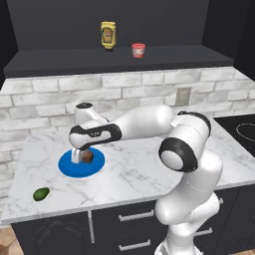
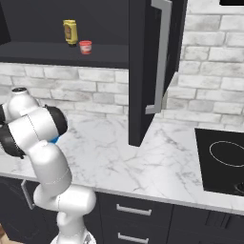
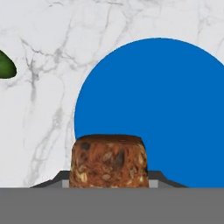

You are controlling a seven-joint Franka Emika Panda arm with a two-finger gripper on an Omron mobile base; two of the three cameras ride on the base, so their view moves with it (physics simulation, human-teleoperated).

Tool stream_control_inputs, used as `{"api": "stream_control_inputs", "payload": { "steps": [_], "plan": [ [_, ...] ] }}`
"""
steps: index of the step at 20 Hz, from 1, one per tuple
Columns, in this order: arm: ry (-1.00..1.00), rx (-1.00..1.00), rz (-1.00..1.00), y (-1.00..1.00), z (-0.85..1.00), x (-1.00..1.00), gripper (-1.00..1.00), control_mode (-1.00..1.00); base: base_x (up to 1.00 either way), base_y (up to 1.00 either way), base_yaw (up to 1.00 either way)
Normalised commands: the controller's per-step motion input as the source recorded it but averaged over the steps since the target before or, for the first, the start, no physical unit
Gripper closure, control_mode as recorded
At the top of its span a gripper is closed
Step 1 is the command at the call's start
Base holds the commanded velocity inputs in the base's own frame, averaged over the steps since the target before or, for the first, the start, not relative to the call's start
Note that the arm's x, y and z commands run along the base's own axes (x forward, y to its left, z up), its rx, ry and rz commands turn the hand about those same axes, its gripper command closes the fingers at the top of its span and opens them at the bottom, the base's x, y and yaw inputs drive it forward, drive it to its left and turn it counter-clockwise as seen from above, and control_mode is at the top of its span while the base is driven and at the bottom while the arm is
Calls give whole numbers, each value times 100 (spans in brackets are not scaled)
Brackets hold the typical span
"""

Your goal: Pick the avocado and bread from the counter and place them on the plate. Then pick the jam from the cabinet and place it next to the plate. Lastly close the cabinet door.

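My gripper [image 1: 82, 156] is shut on the bread [image 1: 88, 157], a brown seeded chunk, low over the blue plate [image 1: 94, 167] on the counter [image 1: 149, 169]. In the hand view the bread [image 3: 108, 161] sits between the fingertips [image 3: 156, 178], with the plate [image 3: 166, 109] beyond it. I cannot tell if the bread touches the plate. The avocado [image 1: 41, 193] lies on the counter near the front left edge, and its tip [image 3: 5, 66] is at the left edge of the hand view. The jam [image 1: 138, 50] stands on the cabinet [image 1: 119, 62] shelf. The cabinet door [image 2: 143, 71] stands open.
A yellow bottle [image 1: 108, 36] stands left of the jam [image 2: 85, 46] on the shelf. The open door with its bar handle [image 2: 162, 57] juts out over the counter's right part. A black cooktop [image 2: 224, 157] lies at the far right. A brick wall backs the counter.
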Motion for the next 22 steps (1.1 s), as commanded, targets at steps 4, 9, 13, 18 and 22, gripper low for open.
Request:
{"api": "stream_control_inputs", "payload": {
  "steps": [4,9,13,18,22],
  "plan": [
    [0,0,0,6,-25,16,100,-100,0,0,0],
    [0,0,0,6,-26,10,100,-100,0,0,0],
    [0,-1,0,7,-31,9,100,-100,0,0,0],
    [0,0,0,0,-22,7,100,-100,0,0,0],
    [0,0,0,0,-16,10,100,-100,0,0,0]
  ]
}}
